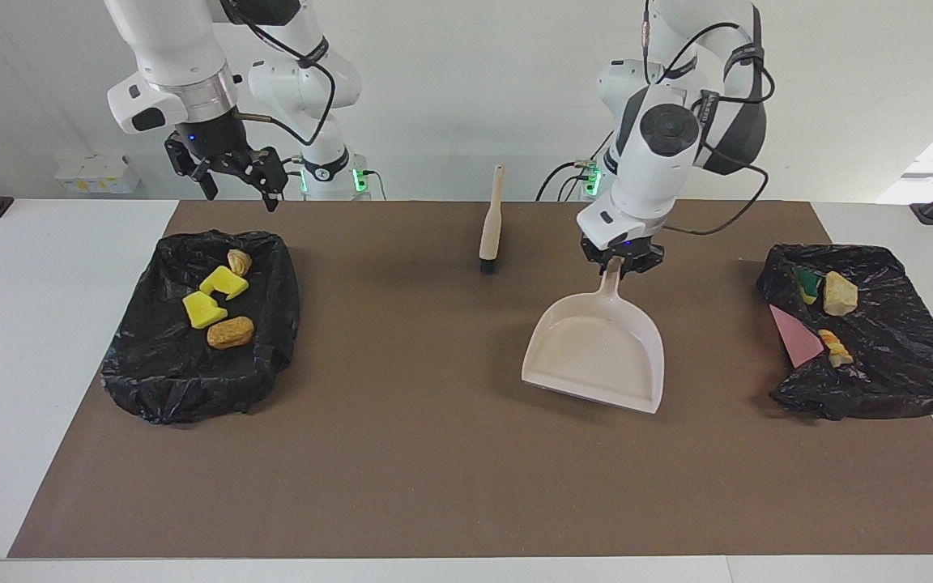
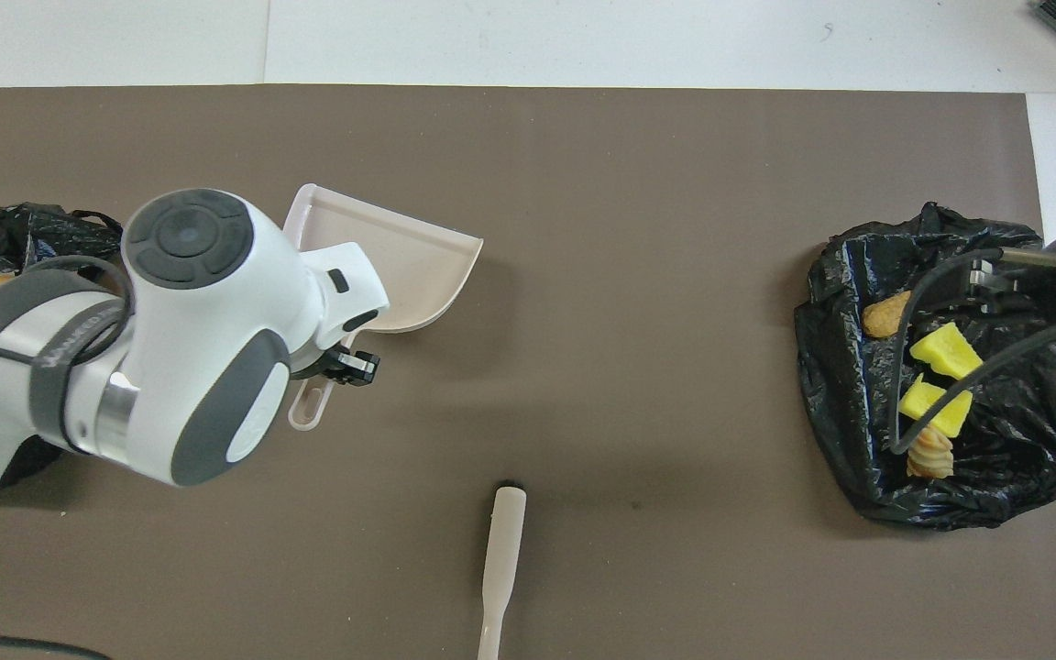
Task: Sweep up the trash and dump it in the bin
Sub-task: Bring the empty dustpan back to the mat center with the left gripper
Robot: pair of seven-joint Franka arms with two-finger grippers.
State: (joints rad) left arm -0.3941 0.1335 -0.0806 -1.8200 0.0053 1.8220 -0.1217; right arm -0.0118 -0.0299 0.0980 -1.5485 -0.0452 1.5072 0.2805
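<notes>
Left claw [image 1: 617, 263] pinches the handle of the beige dustpan [image 1: 596, 352], fingers pressed onto the handle just above the pan. The pan's open lip points away from the robots; the pan sits low over the brown mat [image 1: 434, 470], and whether its lip touches the mat cannot be told. The pan itself looks empty.

Right claw [image 1: 240, 180] hangs with fingers spread, holding nothing, over the robot-side edge of the black bag-lined bin [image 1: 191, 380] at the right arm's end of the bench [image 1: 45, 324]. This arm waits.

Trash: all scraps lie in bins. In the right-arm-end bin: two yellow sponge pieces [image 1: 214, 295], one tan bread chunk [image 1: 231, 332] farther from the robots than them, one smaller bread chunk [image 1: 239, 261] nearer to the robots. In the second black bag-lined bin [image 1: 879, 380] at the left arm's end: a tan chunk [image 1: 839, 294], a green sponge piece [image 1: 808, 283] beside it, and an orange-yellow scrap [image 1: 836, 346] farther out. A pink sheet [image 1: 794, 340] shows at that bin's edge.

Hand brush [image 1: 491, 220] lies on the mat, near the robots, bristles pointing away from them, well apart from the dustpan.
</notes>
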